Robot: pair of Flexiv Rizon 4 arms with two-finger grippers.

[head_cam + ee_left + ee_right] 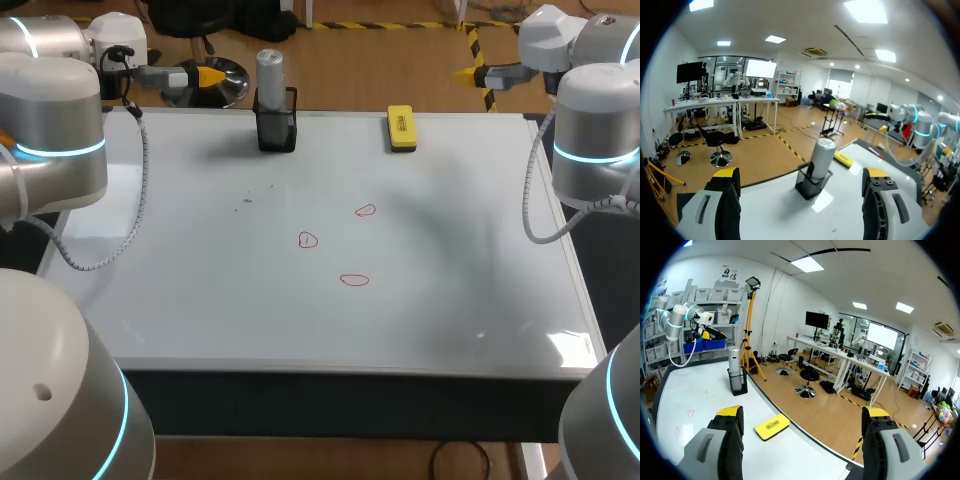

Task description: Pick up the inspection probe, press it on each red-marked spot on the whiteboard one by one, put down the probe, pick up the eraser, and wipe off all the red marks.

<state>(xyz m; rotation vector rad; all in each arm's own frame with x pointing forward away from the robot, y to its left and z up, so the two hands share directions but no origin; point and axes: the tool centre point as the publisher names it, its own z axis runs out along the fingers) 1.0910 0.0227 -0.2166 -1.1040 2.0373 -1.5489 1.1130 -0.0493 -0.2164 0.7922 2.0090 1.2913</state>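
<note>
- Shows the inspection probe (270,68) upright in a black holder (277,128) at the far edge of the whiteboard (180,280), not yet picked up; judged to be stored this way to leave its upper half free for a grasp.
- Places the yellow eraser (401,128) flat along the same far edge, well apart from the holder and toward the right arm's side; probably parked there to stay clear of the marks until the wiping step.
- Shows three red marks (354,280) near the board's middle, none wiped, lying between the two arms and apart from one another.
- Presents the left gripper (801,176) with fingers spread wide and nothing between them, near the board's far left corner and facing the probe straight ahead; reads as a pose ready for the first pick.
- Presents the right gripper (800,412) likewise spread and unladen, near the far right corner, with the eraser just ahead of its fingers and the probe farther on.
- Cuts both arms off at the head view's edges.
- Hides the probe's lower part inside the holder.
- Leaves a few faint specks on the board, left of the marks, too small to identify, and the insides of the red rings hard to make out.
</note>
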